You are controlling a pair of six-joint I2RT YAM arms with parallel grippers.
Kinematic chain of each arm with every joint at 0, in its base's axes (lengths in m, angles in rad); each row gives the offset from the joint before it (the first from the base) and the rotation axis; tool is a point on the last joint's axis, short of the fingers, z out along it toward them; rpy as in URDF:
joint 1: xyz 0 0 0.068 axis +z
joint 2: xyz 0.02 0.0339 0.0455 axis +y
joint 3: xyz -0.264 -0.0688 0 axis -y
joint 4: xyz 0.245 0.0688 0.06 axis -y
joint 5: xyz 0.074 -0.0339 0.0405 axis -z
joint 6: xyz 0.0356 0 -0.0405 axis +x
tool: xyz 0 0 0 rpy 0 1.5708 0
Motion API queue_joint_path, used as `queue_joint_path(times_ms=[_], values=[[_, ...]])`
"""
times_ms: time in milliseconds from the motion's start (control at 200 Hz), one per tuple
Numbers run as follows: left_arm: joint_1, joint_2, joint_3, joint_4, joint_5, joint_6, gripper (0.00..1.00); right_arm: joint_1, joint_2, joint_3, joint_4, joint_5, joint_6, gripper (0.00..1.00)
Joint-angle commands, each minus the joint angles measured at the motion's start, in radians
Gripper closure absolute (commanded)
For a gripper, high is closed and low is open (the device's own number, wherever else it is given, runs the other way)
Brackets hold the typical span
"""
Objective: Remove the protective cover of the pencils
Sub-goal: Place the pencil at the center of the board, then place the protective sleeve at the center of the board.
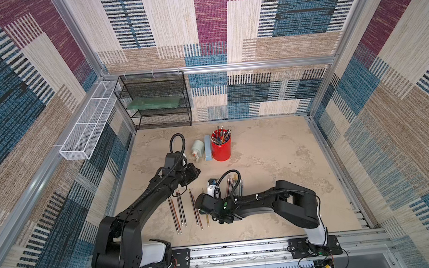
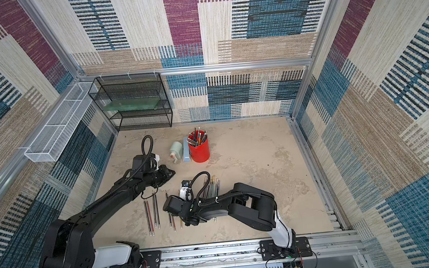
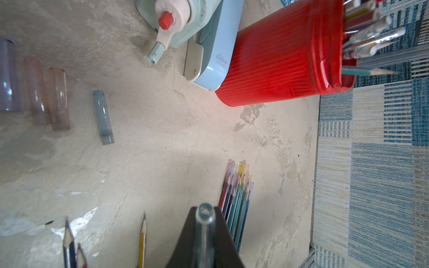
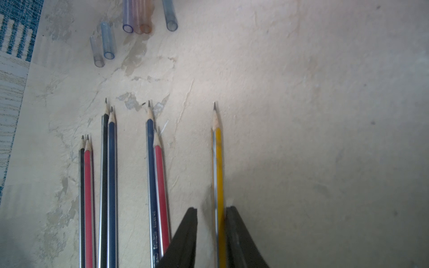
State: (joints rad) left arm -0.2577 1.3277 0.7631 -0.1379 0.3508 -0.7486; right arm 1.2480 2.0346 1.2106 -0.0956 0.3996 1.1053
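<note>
7 bare pencils [image 4: 111, 185] lie side by side on the table [image 1: 273, 161], in the lower centre of both top views. They are 2 black, 2 blue and 2 red, lying as 3 pairs, plus 1 yellow pencil [image 4: 218, 162] lying alone at the right end of the row.

6 loose covers [image 4: 108, 41], clear tubes tinted blue, purple, pink, orange and grey, lie beyond the pencil points in the right wrist view. 1 more clear cover [image 3: 204, 232] is clamped between the fingers of the left gripper [image 3: 204, 208], which hangs over the table left of centre in both top views.

1 bundle of covered pencils [image 1: 234, 187] lies just right of the bare row, partly under the right arm; its number cannot be counted. Above it in the frame, 1 red cup [image 1: 221, 145] holds more pencils, too crowded to count, with 1 light blue gadget [image 1: 208, 147] and 1 pale sharpener [image 1: 197, 148] at its left.

The right gripper [image 4: 211, 208] has its jaws a little apart, 1 on each side of the yellow pencil. The pencil lies on the table between them, close against 1 finger and clear of the other, so it is not gripped.
</note>
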Motion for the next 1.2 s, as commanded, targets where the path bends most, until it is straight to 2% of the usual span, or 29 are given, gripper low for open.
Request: queue_joint_path(times_ms=[0,275,441,591,876,1192], values=[[0.002,-0.001,0.005,-0.005,-0.024,0.017,1.00,0.000,0.009,-0.006,-0.072,-0.030,-0.002,0.72],[-0.002,0.055,0.034,-0.081,-0.095,0.076,1.00,-0.004,-0.017,-0.008,-0.046,-0.027,-0.057,0.70],[-0.011,0.156,0.078,-0.094,-0.087,0.107,1.00,-0.005,-0.061,0.011,-0.061,-0.005,-0.097,0.63],[-0.026,0.255,0.131,-0.106,-0.101,0.126,1.00,-0.002,-0.119,0.008,-0.100,0.039,-0.108,0.61],[-0.039,0.414,0.228,-0.140,-0.127,0.141,1.00,-0.042,-0.227,-0.113,-0.124,0.105,-0.065,0.61],[-0.045,0.481,0.280,-0.202,-0.201,0.153,1.00,-0.094,-0.303,-0.222,-0.124,0.131,-0.036,0.61]])
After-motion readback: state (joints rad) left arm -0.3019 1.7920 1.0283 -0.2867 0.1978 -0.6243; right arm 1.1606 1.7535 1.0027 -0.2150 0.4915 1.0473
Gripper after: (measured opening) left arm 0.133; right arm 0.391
